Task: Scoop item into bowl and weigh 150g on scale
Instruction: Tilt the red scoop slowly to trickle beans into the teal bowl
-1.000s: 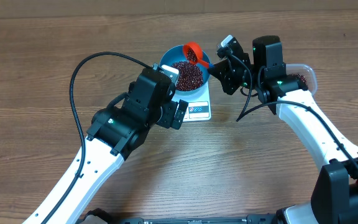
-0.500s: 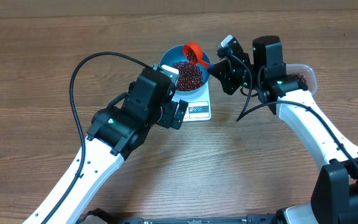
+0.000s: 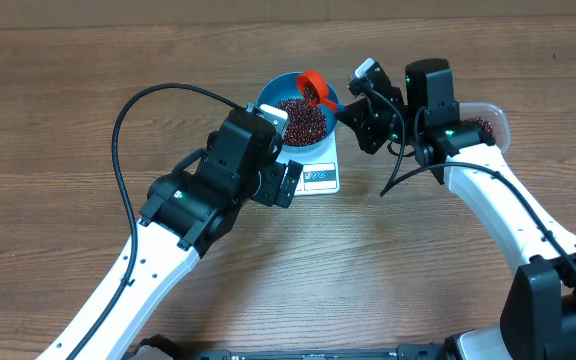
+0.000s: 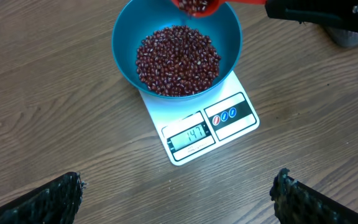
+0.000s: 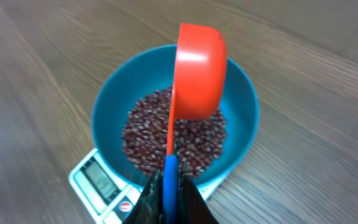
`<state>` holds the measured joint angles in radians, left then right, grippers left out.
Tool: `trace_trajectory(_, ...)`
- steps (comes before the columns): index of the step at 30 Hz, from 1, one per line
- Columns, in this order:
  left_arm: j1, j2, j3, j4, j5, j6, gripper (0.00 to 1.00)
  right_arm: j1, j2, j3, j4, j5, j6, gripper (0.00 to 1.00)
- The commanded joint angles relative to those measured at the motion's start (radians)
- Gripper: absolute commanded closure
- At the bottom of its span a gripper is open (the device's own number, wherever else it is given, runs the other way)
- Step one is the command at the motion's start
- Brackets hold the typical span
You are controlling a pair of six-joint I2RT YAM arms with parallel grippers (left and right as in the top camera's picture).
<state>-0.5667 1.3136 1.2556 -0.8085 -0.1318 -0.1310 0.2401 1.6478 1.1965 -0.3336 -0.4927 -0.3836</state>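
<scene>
The blue bowl stands on the white scale, holding a heap of dark red beans. In the left wrist view the bowl's wall, the beans and the scale show, and the display reads 147. My right gripper is shut on the blue handle of a red scoop, which is tipped over the bowl's far rim with beans in it. The right wrist view shows the scoop above the bowl, with the gripper clamped on the handle. My left gripper hangs open to the left of the scale.
A clear plastic tub with more beans sits at the right, partly behind my right arm. The left arm's black cable loops over the wooden table to the left of the bowl.
The red scoop has dipped slightly over the bowl. Both arms are otherwise still.
</scene>
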Motion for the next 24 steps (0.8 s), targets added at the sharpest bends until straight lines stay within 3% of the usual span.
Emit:
trace_trajectory(1,0.003,-0.01,0.016,0.001,-0.008,0.004,0.0,0.006,0.004,0.0,0.016,0.018,-0.011,0.96)
trace_trajectory(24,0.003,-0.01,0.016,0.001,-0.008,0.004,0.0,0.008,0.004,0.0,0.011,0.013,-0.01,0.96)
